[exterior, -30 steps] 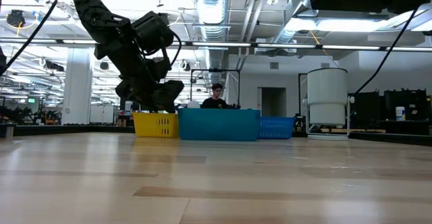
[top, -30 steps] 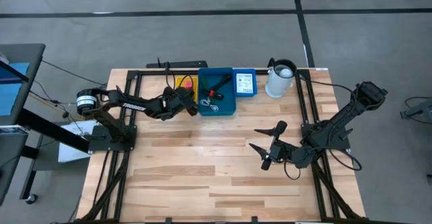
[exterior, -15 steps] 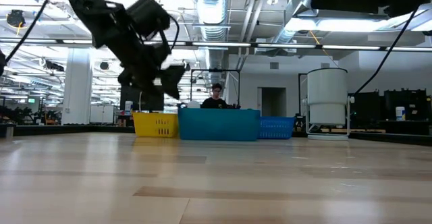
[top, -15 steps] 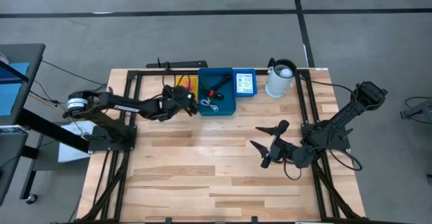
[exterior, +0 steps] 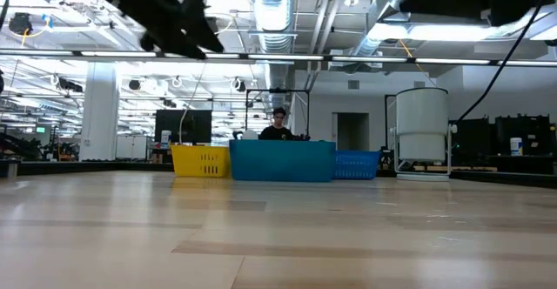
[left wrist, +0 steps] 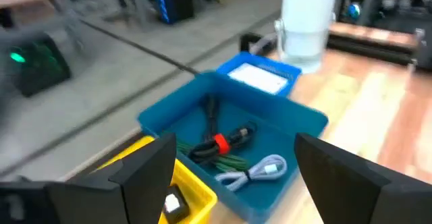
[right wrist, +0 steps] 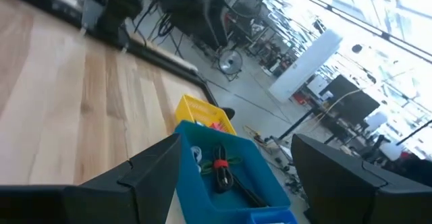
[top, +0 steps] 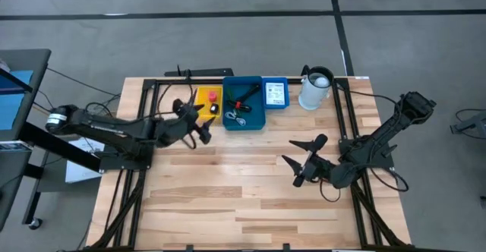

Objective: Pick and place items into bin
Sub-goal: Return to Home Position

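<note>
My left gripper [top: 201, 125] [left wrist: 235, 142] hangs open and empty, high over the table just near-left of the yellow bin [top: 209, 100]. In that bin lie a small round red thing [top: 213, 97] and a small black-and-white block [left wrist: 172, 204]. The blue bin [top: 244, 104] beside it holds black cable with a red tie [left wrist: 219, 143], green sticks [left wrist: 226, 162] and a pale cable [left wrist: 260, 170]. A white packet [top: 275, 92] lies in a small blue basket. My right gripper [top: 288, 153] [right wrist: 236, 140] waits open and empty over the table's right half.
A white jug [top: 315, 89] stands right of the small blue basket [exterior: 357, 163] at the far edge. Black frame rails [top: 152, 92] run along the table's left, right and far sides. Bare wood [top: 228, 191] fills the middle and near part. A person [exterior: 278, 124] sits far behind.
My left gripper has drawn back from over the yellow bin toward the table's left and near side and risen well up, tipping from a downward slant closer to level. It stays open and empty. The things in the bins lie as before.
</note>
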